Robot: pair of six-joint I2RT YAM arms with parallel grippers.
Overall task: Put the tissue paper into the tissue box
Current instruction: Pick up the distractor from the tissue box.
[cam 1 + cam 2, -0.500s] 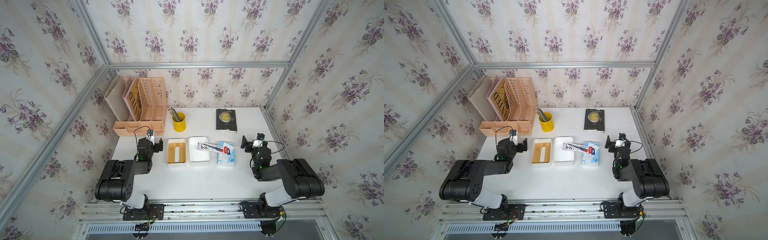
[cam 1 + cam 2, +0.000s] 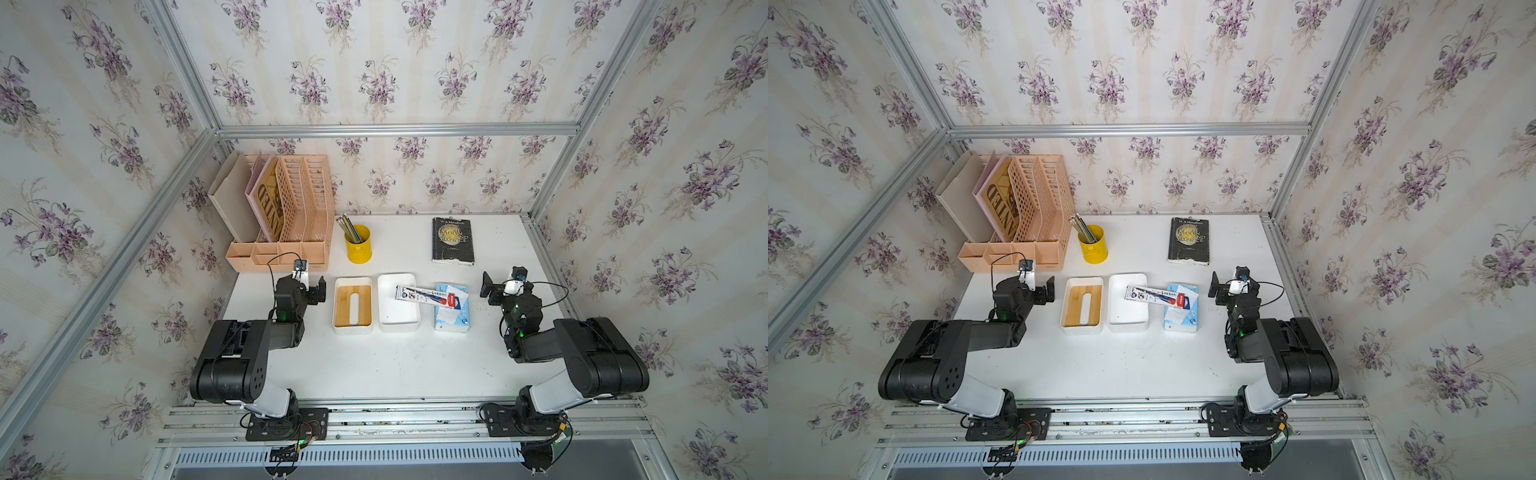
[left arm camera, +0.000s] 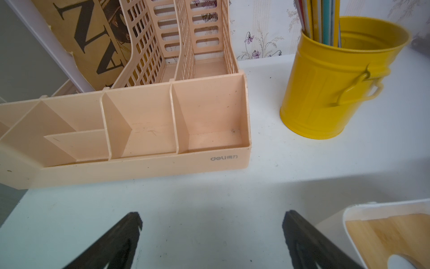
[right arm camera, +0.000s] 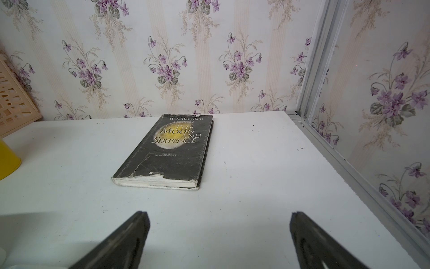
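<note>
Nothing's budged since a moment ago. Left jaws and right jaws both gape wide, empty, over the white desk [image 2: 395, 365]. The soft blue-white tissue paper [image 2: 455, 318] lies just right of the open, rounded plastic tissue box [image 2: 399, 328], with a slim carton [image 2: 430, 295] bridging the 2. The bamboo lid [image 2: 343, 303] sits left.

In a top view, mid-frame on the table [image 2: 374, 365], the lid [image 2: 343, 307], the tissue box [image 2: 397, 322] and the tissue paper pack [image 2: 453, 322] lie in a row left to right, a carton [image 2: 430, 296] bridging box and pack, with the file organizer [image 2: 286, 216], pencil cup [image 2: 358, 245] and book [image 2: 453, 241] above them.
</note>
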